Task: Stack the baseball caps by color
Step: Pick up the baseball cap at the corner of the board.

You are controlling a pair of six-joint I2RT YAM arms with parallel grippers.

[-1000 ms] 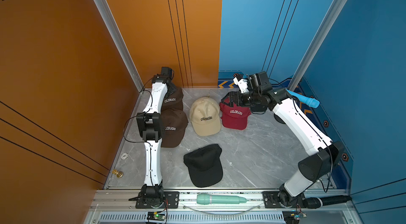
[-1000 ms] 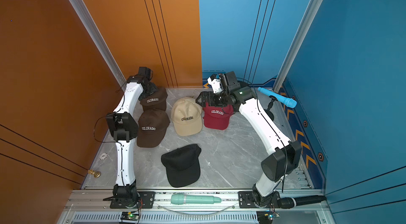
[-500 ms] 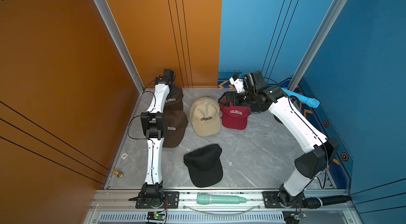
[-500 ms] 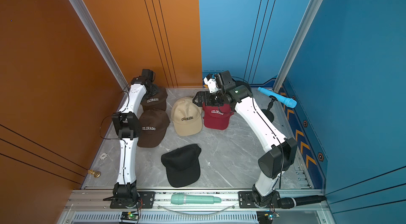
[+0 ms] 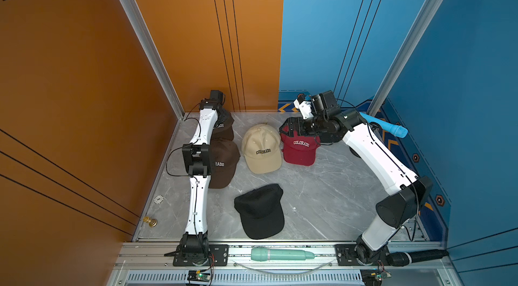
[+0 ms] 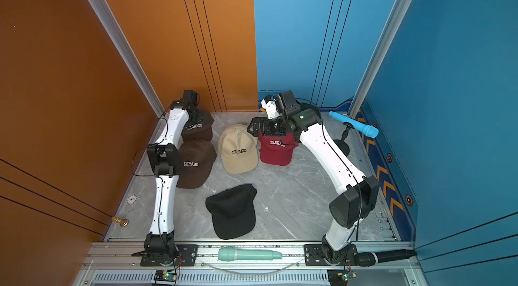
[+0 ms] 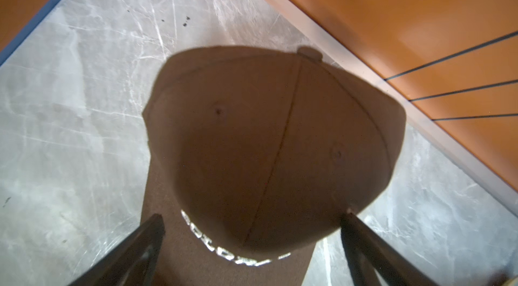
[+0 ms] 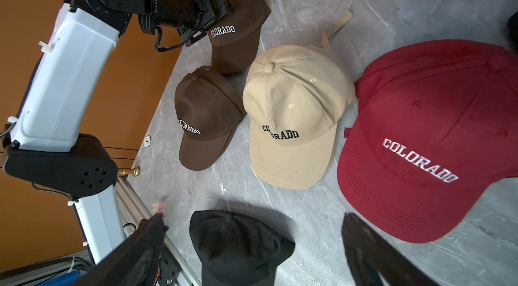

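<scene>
While checking the left wrist view, seeing left gripper (image 7: pixel 252 217) spread wide over rear brown cap (image 7: pixel 266 136) by the orange wall (image 7: pixel 420 4), with fingers (image 7: pixel 134 248) flanking the crown, not closed on it. Same on right gripper (image 8: pixel 253 216): apart, empty, hanging above back edge of red cap (image 5: pixel 300 150). Front brown cap (image 5: pixel 225 162) touching the rear one. Beige cap (image 5: pixel 260 148) between front brown and red, close beside both. Black cap (image 5: pixel 260 210) alone nearer the front rail (image 5: pixel 157 253), apart from the rest.
</scene>
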